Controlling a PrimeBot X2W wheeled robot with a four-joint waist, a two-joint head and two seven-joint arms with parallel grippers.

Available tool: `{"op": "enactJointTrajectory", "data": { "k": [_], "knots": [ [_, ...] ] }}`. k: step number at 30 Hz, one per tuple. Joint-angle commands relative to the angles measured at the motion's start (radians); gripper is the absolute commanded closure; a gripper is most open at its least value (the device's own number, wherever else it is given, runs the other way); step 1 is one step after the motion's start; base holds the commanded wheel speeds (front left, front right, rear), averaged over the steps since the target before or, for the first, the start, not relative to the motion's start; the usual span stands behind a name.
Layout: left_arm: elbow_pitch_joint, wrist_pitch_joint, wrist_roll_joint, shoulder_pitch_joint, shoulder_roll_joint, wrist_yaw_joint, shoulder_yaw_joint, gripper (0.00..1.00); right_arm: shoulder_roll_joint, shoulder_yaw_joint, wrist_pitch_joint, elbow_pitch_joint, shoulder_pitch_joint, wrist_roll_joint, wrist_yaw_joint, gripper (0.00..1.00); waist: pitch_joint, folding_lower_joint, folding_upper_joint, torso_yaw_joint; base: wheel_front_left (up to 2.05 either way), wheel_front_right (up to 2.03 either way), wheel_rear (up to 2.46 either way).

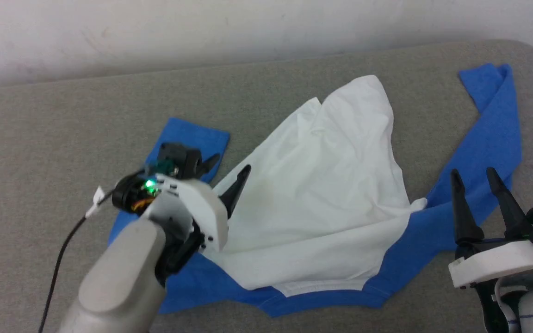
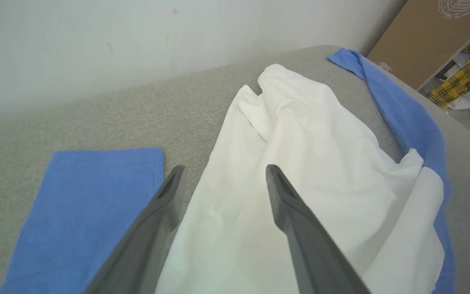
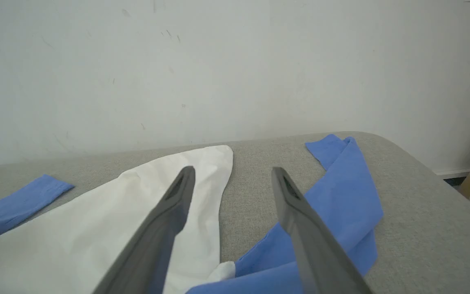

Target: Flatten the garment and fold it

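One garment (image 1: 322, 185) lies rumpled across the middle of the grey desk (image 1: 63, 120). One blue sleeve (image 1: 192, 134) lies flat toward the left edge, and the other sleeve (image 1: 493, 92) reaches the far right corner. There are two grippers. The left gripper (image 1: 232, 163) hangs over the garment's left side, and the right gripper (image 1: 473, 172) is by the right edge. Both have their jaws spread and hold nothing. A pale wall (image 1: 155, 27) runs behind the desk.
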Motion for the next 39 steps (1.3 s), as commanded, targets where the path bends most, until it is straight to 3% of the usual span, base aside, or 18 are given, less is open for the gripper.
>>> {"op": "enactJointTrajectory", "data": {
  "k": [1, 11, 16, 21, 22, 23, 24, 31, 39],
  "knots": [
    [0.019, 0.053, -0.023, -0.060, 0.005, -0.014, -0.012, 0.00, 0.007, 0.002, 0.003, -0.013, -0.008, -0.010, -0.002, 0.00, 0.074, -0.0002, -0.0001, -0.073, 0.00, 0.00, 0.00],
    [0.233, 0.453, -0.186, -0.400, 0.080, -0.041, -0.116, 0.00, 0.039, 0.051, -0.025, -0.003, -0.054, -0.022, -0.002, 0.00, 0.168, -0.0002, -0.0001, -0.220, 0.00, 0.00, 0.00],
    [0.290, 0.551, -0.229, -0.455, 0.124, -0.042, -0.189, 0.00, 0.043, 0.054, -0.050, 0.036, -0.062, -0.023, -0.002, 0.00, 0.193, -0.0002, -0.0001, -0.262, 0.00, 0.00, 0.00],
    [0.357, 0.573, -0.198, -0.477, 0.172, -0.042, -0.253, 0.00, 0.044, 0.062, -0.070, 0.065, -0.070, -0.017, -0.002, 0.00, 0.204, -0.0002, -0.0001, -0.277, 0.00, 0.00, 0.00],
    [0.371, 0.579, -0.210, -0.476, 0.172, -0.042, -0.253, 0.52, 0.044, 0.062, -0.073, 0.069, -0.071, -0.015, -0.002, 0.00, 0.204, -0.0002, -0.0001, -0.277, 0.00, 0.00, 0.00],
    [0.381, 0.582, -0.225, -0.476, 0.170, -0.042, -0.251, 0.87, 0.044, 0.062, -0.075, 0.073, -0.072, -0.015, -0.002, 0.00, 0.203, -0.0002, -0.0001, -0.276, 0.00, 0.00, 0.00],
    [0.387, 0.578, -0.239, -0.477, 0.167, -0.042, -0.248, 1.00, 0.045, 0.062, -0.077, 0.077, -0.074, -0.015, -0.002, 0.00, 0.203, -0.0002, -0.0001, -0.274, 0.00, 0.00, 0.00],
    [0.414, 0.370, -0.252, -0.529, 0.163, -0.025, -0.187, 1.00, 0.045, 0.054, -0.076, 0.093, -0.083, -0.034, -0.002, 0.00, 0.174, -0.0002, -0.0001, -0.244, 0.00, 0.00, 0.00],
    [0.502, 0.037, -0.179, -0.629, 0.189, 0.136, -0.081, 1.00, 0.045, 0.056, -0.056, 0.091, -0.084, -0.050, -0.002, 0.00, 0.157, -0.0002, -0.0001, -0.223, 0.00, 0.00, 0.00]
  ]
}}
